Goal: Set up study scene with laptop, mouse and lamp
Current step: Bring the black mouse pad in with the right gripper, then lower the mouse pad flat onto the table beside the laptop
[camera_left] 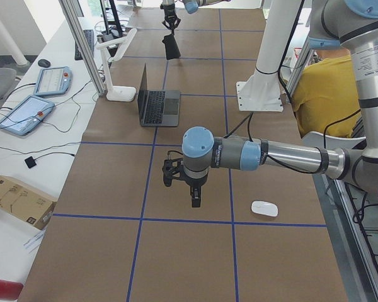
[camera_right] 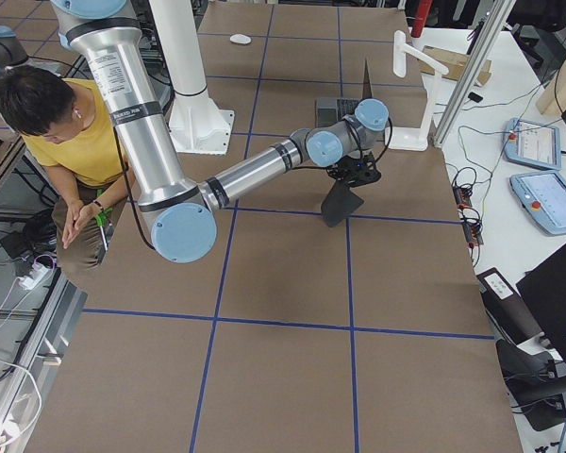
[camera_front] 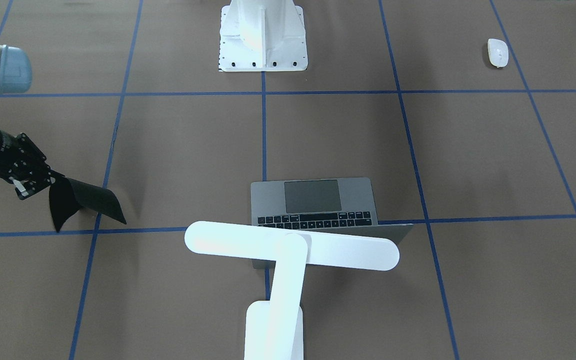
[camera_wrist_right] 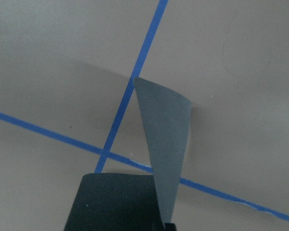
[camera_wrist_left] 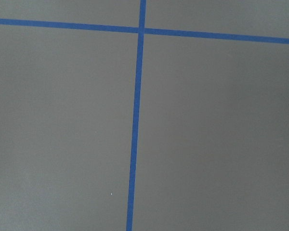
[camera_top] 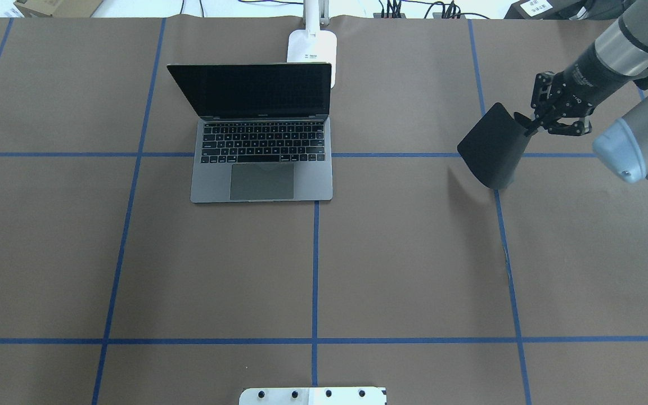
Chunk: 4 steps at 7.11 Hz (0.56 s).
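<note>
Item one: your right gripper (camera_top: 533, 128) sits out over the robot's right side of the table (camera_top: 414, 270), level with the laptop's row and well apart from it. Its jaws are pinched tight on one edge of the black pad (camera_top: 493, 147). The pad hangs below the fingers, curled over on itself, with its free end drooping toward a crossing of the blue tape lines (camera_wrist_right: 116, 120). Whether its lowest corner touches the paper cannot be told from your views. Item two: the laptop (camera_top: 262, 169) stands open near the far middle of the table, with its deck flat, its screen dark and raised, and its keyboard and trackpad turned toward the robot. Item three: the lamp (camera_front: 288, 245) stands just behind the laptop at the far edge. Its foot is on the table behind the lid and its long bar head reaches across above the top of the screen. Item four: the mouse (camera_front: 498, 52) lies by itself on the robot's left side, close to the robot's edge of the table and well apart from both laptop and lamp. Item five: your left gripper (camera_left: 195, 200) hangs pointed downward above bare table near the mouse and is not touching it. It shows clearly only in the side view, and its wrist camera shows nothing but brown surface and tape, so how far it is open cannot be told. Nothing is seen in it. A person (camera_right: 66, 142) in a yellow shirt sits beside the table at the robot's side.
</note>
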{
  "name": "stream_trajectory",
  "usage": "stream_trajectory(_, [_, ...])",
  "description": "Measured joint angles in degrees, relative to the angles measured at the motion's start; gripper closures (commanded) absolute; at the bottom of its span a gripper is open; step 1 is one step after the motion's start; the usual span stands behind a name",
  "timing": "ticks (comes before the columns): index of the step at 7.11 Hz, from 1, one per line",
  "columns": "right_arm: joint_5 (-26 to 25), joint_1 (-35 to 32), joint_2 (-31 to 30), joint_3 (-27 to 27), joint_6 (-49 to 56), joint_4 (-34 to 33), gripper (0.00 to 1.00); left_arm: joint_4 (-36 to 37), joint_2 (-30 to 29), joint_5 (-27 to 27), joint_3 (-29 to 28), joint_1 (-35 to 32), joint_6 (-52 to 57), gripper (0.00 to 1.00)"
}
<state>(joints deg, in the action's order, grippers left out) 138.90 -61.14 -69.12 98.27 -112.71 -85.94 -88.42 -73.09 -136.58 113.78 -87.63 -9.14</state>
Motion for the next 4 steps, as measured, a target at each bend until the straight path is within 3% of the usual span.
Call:
stream_trajectory(2, [-6.6,6.0,2.9,-0.1,-10.7,5.3,1.00,0.0,0.0,0.0,0.0,0.0,0.0,0.00])
stream_trajectory(4, [-10.4,9.2,5.1,-0.6,-14.9,6.2,1.00,0.0,0.0,0.0,0.0,0.0,0.0,0.00])
